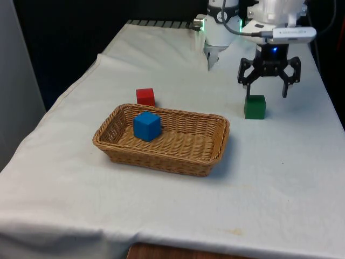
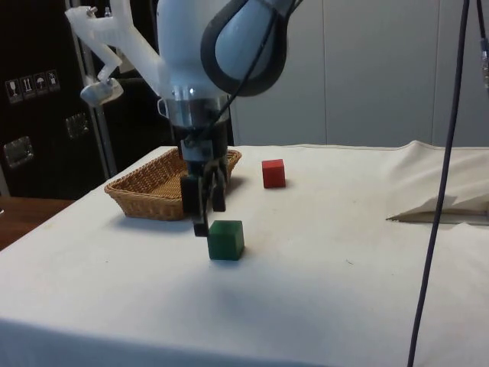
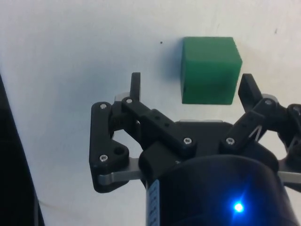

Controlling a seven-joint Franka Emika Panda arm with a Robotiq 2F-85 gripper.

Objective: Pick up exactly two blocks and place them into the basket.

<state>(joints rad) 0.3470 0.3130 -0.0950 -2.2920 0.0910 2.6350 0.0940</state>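
Note:
A green block (image 1: 254, 107) sits on the white cloth at the front view's right. My gripper (image 1: 266, 89) hangs open just behind and above it, holding nothing. In the wrist view the green block (image 3: 209, 66) lies just past the fingertips, closer to one finger (image 3: 246, 87) than the other. In the side view my gripper (image 2: 208, 214) is low beside the green block (image 2: 226, 239). A blue block (image 1: 146, 125) rests inside the wicker basket (image 1: 161, 162). A red block (image 1: 145, 96) stands on the cloth just behind the basket.
The basket (image 2: 153, 200) sits toward the table's left and the red block (image 2: 273, 173) is to its right in the side view. A fold of cloth (image 2: 443, 208) rises at the side view's right. The table's edges run close on both sides of the front view.

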